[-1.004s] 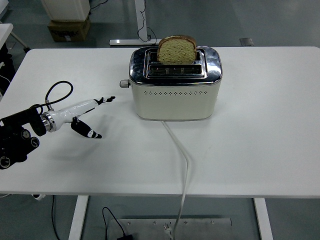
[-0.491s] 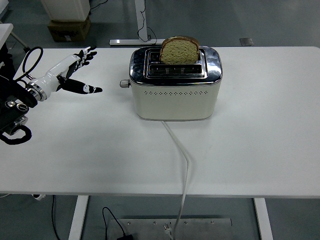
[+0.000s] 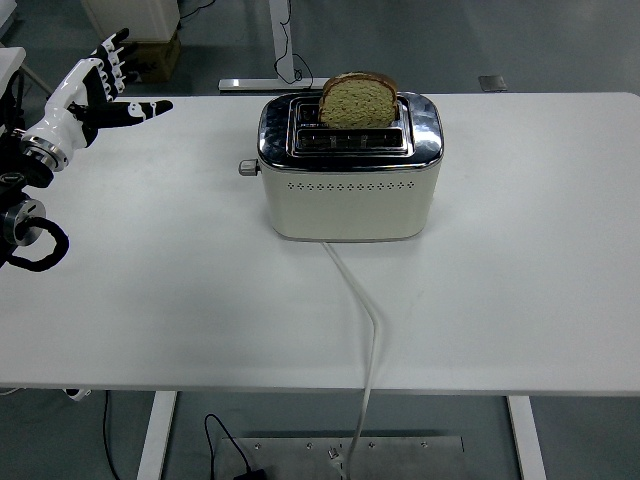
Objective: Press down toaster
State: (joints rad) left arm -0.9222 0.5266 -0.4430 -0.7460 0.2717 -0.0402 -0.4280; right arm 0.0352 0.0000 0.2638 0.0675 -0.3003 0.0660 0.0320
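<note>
The left hand [image 3: 95, 90] hovers with fingers spread and empty at the table's [image 3: 520, 250] far-left corner, well apart from the toaster [image 3: 350, 185] holding bread [image 3: 358, 100].

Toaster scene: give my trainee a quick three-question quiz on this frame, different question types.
1. True or false: the bread slice is fully down inside the toaster.
2. The toaster's lever sticks out on which side in the picture? A) left B) right C) front
3. Fill in: the left hand, fingers spread, is above the table's far ___ corner.

Key: 1 false, it stands up out of the slot. 2 A. 3 left.
</note>
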